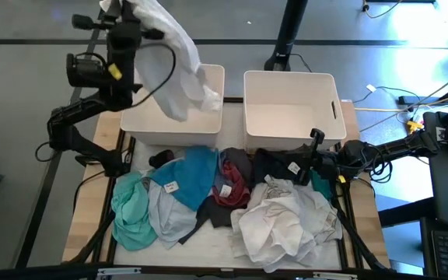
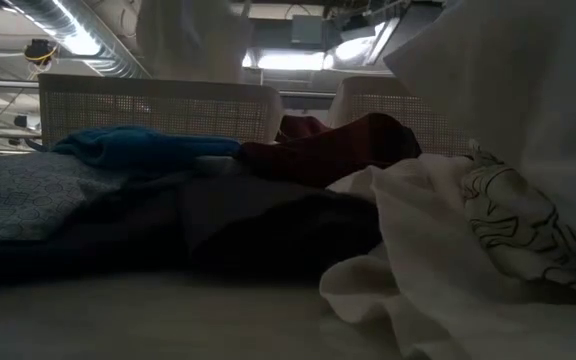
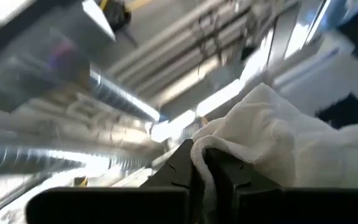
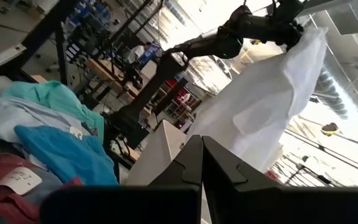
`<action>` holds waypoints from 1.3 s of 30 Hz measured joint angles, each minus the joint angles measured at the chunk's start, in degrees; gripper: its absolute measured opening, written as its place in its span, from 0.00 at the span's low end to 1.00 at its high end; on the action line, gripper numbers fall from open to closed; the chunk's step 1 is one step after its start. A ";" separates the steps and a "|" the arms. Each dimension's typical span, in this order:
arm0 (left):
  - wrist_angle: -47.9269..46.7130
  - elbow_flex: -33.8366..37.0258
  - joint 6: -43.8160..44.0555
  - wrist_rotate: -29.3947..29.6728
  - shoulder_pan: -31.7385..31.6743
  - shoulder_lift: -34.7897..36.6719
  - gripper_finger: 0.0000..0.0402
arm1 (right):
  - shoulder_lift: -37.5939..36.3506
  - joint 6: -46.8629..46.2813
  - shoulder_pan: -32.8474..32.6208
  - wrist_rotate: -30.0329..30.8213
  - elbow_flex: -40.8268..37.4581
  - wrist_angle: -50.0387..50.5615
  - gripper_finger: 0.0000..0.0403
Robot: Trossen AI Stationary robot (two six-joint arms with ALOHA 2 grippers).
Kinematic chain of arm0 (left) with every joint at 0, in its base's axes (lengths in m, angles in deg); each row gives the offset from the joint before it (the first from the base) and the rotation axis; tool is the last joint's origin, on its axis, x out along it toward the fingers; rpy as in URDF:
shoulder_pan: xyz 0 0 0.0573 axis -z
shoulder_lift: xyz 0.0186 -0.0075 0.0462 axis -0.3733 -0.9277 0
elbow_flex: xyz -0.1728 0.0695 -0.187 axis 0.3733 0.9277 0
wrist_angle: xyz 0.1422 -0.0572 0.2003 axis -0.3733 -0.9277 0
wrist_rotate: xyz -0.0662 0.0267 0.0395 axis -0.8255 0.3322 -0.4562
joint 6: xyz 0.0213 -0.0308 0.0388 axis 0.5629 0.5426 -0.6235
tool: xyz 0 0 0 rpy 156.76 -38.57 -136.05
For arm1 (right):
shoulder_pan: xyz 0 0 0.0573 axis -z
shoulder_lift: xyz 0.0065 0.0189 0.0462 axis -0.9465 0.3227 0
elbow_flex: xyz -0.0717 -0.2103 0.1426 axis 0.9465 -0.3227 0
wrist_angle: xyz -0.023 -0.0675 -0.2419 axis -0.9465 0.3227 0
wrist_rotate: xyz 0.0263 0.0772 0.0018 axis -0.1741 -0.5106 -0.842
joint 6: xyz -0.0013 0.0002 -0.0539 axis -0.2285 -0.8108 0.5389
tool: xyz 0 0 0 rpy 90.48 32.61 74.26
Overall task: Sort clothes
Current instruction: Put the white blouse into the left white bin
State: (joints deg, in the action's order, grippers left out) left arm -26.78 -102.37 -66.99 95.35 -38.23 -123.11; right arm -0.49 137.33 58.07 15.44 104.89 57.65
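Two bins (image 1: 290, 109) stand behind the clothes (image 1: 208, 194); raised above the left one, left gripper (image 1: 127, 17) clamps a white garment (image 1: 179, 58) hanging beneath it. Right gripper (image 1: 313, 148) rests closed, empty.

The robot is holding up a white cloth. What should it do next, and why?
Probably lower it and let go. The left gripper is shut on the white cloth, which hangs over the left bin with its end already dipping inside. The right gripper rests shut by the pile.

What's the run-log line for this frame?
left claw: shut on white garment, raised over left bin | right claw: shut, empty, by pile | right bin: empty
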 joint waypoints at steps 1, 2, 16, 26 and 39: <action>-1.14 0.49 1.67 0.73 -1.06 0.02 0.04 | 0.01 0.00 0.00 0.37 0.00 0.06 0.02; -2.19 1.02 3.16 1.53 -2.02 0.03 0.04 | 0.01 0.00 0.00 0.64 0.00 0.15 0.02; -59.62 5.77 55.76 4.46 -16.41 0.00 0.04 | 1.61 -0.17 0.00 0.68 0.00 1.17 0.02; -101.07 5.77 93.26 -27.49 -24.32 -2.07 0.04 | 1.86 -0.20 0.00 0.68 0.00 1.15 0.02; -114.40 5.79 102.73 -33.08 -23.70 -8.95 0.04 | 1.86 -0.22 0.00 0.66 0.00 0.43 0.02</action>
State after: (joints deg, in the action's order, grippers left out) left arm -141.18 -96.58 35.74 62.28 -61.93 -132.06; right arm 1.37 137.11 58.07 16.09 104.89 58.07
